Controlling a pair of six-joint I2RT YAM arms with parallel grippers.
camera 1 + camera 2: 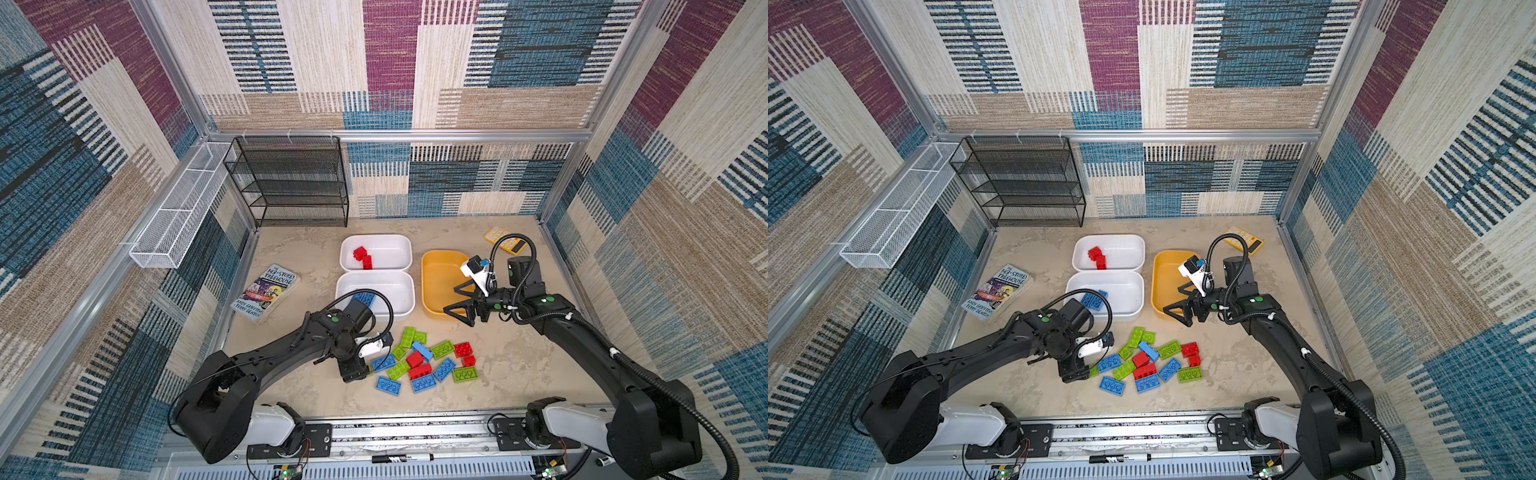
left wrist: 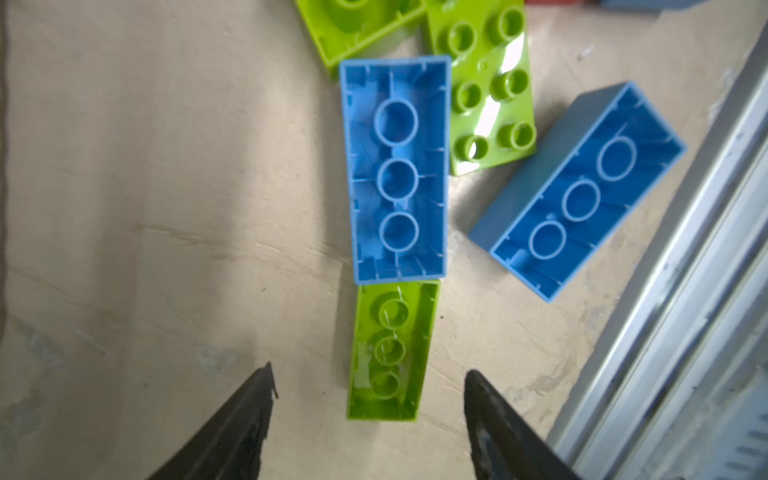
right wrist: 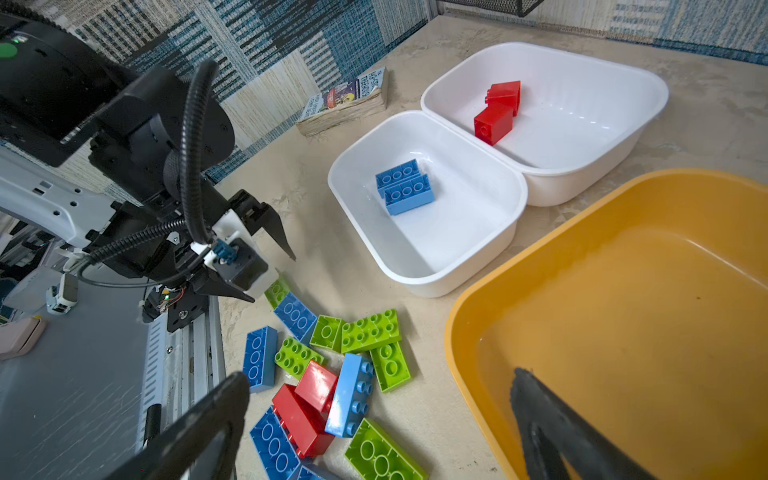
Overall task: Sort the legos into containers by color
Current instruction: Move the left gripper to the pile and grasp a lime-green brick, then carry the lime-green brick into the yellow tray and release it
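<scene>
Both top views: loose pile of red, blue and lime green studded plastic bricks on the beige tabletop, near side. Far white plastic tub holds red bricks; near white plastic tub, blue bricks. Right gripper over yellow-orange plastic tub, near corner, spread wide, empty.

Left wrist: left gripper closing, fingers flanking an upturned lime green brick, not touching it.

Right wrist: one right finger above the yellow-orange tub's floor.

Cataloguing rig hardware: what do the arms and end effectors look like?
The left arm and right arm are black with white base housings, green dot stickers and looping black ribbed cables. The left end effector and right end effector have black tapering fingers beside white camera mounts.
</scene>
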